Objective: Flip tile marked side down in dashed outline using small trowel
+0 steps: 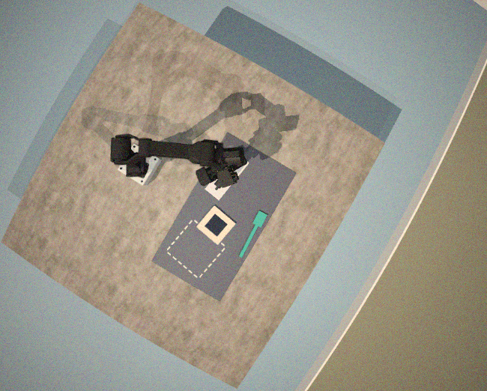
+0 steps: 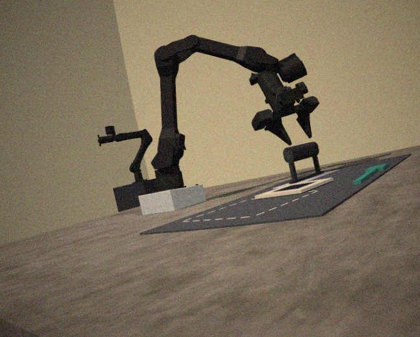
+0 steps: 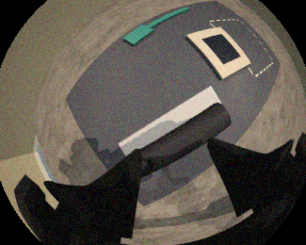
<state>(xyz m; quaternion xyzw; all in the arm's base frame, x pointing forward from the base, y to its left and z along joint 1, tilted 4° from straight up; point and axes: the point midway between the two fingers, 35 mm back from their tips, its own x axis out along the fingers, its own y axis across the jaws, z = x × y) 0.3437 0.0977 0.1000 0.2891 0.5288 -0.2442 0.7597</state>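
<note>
A square cream tile (image 1: 215,225) (image 2: 293,187) (image 3: 221,48) lies flat, its dark square up, just overlapping one edge of the dashed outline (image 1: 198,277) (image 2: 184,221) (image 3: 256,74); most of it is outside. A white-bladed trowel (image 1: 219,191) (image 2: 301,152) (image 3: 185,134) rests on the mat (image 1: 256,189) (image 2: 293,210) (image 3: 145,75), its thick black handle raised on two posts. My gripper (image 2: 300,141) (image 3: 175,148) is open and empty, fingertips just above the handle, spread roughly along its length. In the top view the arm hides part of the blade.
A green paddle-shaped tool (image 1: 259,219) (image 2: 375,169) (image 3: 139,35) lies flat near the mat's long edge, away from the arm. My arm's white base block (image 2: 172,199) stands on the table. A smaller dark arm (image 2: 141,152) shows behind it.
</note>
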